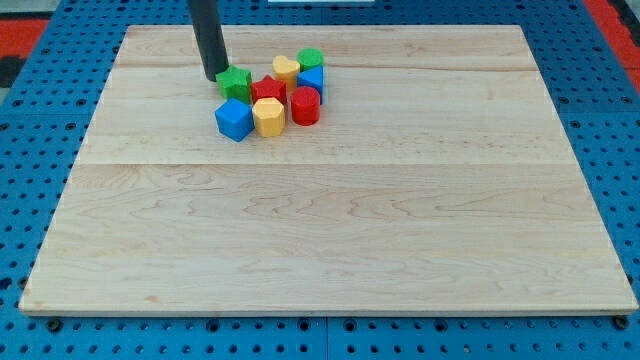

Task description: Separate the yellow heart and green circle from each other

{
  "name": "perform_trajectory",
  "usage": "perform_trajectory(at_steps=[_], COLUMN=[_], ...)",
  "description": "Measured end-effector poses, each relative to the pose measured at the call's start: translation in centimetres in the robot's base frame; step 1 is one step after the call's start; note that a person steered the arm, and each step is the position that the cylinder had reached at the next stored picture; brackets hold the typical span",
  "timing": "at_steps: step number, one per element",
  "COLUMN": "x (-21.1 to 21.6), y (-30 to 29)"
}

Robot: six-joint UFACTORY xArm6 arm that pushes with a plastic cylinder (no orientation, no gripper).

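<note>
I'm working on the wooden surface (330,220); there's no pincer here, just my tip (217,77) touching the green star (236,83). The yellow heart (286,68) and green circle (310,59) are touching, so I'm planning to wedge between them

My tip (217,78) ends a straight, smooth, dark grey cylindrical rod, without visible markings.

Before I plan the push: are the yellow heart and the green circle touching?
Touching. The camera view shows the yellow heart pressed against the green circle, no board visible between them. My tip is left of the cluster.
</note>
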State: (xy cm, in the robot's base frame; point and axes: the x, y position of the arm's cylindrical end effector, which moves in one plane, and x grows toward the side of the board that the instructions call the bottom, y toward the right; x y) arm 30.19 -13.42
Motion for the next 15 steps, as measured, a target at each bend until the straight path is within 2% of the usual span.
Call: perform_trajectory(at_steps=[1,2,3,4,7,8,9,10,11,12,13,14,15], x=[2.8,3.0,6.6,8.1,8.2,7.9,3.4,0.1,-0.7,0.1,-3.8,-5.9,-6.2], y=[-1.9,-1.9,-0.3,0.9,1.3,4.3,8.8,9.0,9.5,13.7,14.4,14.3,9.2])
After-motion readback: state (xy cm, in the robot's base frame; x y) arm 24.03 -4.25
